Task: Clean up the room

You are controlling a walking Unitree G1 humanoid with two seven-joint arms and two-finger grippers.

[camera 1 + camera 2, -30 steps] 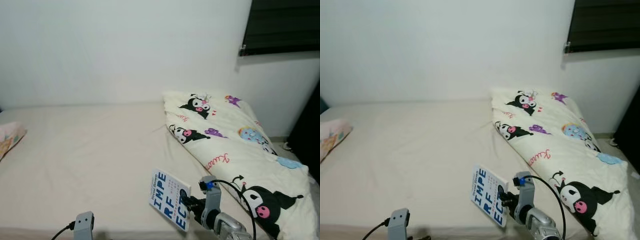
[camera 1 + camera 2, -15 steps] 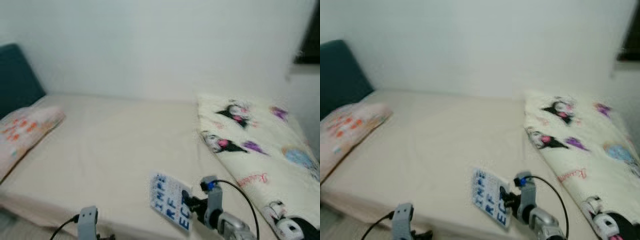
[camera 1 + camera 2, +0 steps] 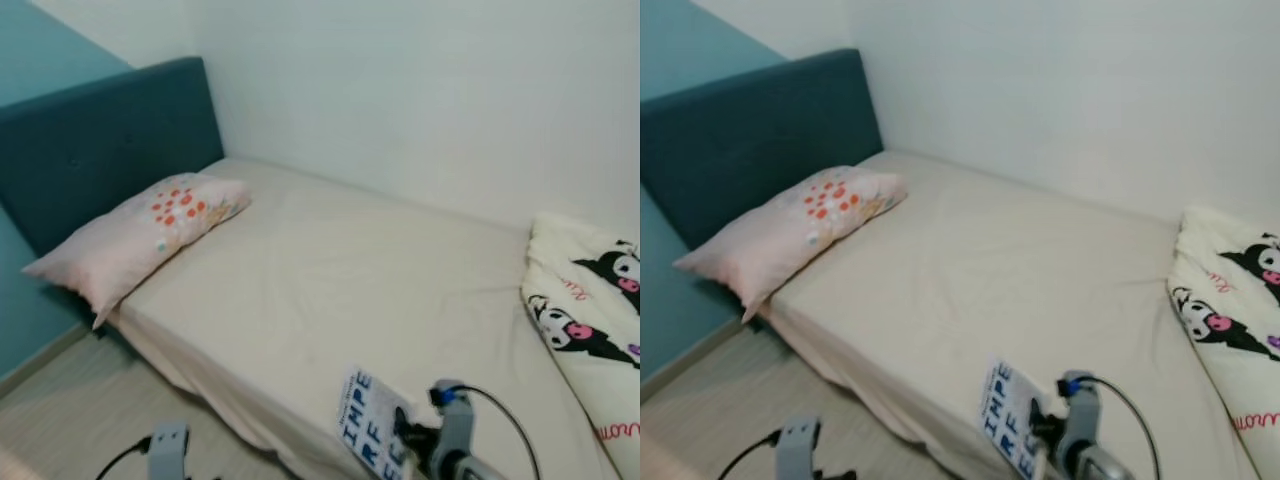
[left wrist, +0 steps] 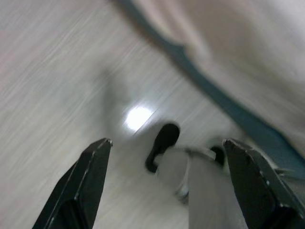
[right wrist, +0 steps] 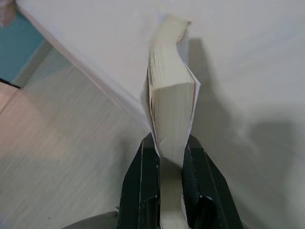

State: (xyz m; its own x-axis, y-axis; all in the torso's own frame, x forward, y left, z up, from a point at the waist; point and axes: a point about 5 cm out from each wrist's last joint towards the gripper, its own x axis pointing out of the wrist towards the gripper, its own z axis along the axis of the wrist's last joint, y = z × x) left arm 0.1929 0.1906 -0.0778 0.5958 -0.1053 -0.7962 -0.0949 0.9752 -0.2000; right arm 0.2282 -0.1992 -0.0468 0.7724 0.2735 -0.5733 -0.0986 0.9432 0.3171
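A white book (image 3: 372,434) with big blue letters stands upright over the front edge of the bed, and my right gripper (image 3: 404,446) is shut on its lower edge. In the right wrist view the book's cream page block (image 5: 171,109) rises from between the two black fingers (image 5: 138,183). My left gripper (image 4: 167,186) hangs low on the left above the wooden floor (image 4: 57,86), its fingers (image 4: 90,176) spread wide open with nothing between them. The left wrist (image 3: 168,447) shows at the bottom of the left eye view.
The bed (image 3: 350,280) has a beige sheet and a teal headboard (image 3: 100,140) at the left. A pink flowered pillow (image 3: 150,230) lies at its head. A cartoon-print duvet (image 3: 590,300) is bunched at the right. A white wall (image 3: 420,90) runs behind. Light wooden floor (image 3: 70,400) lies front left.
The camera has swung left: the headboard and pillow have come into view and the duvet has slid to the right edge. The book stays in my right gripper.
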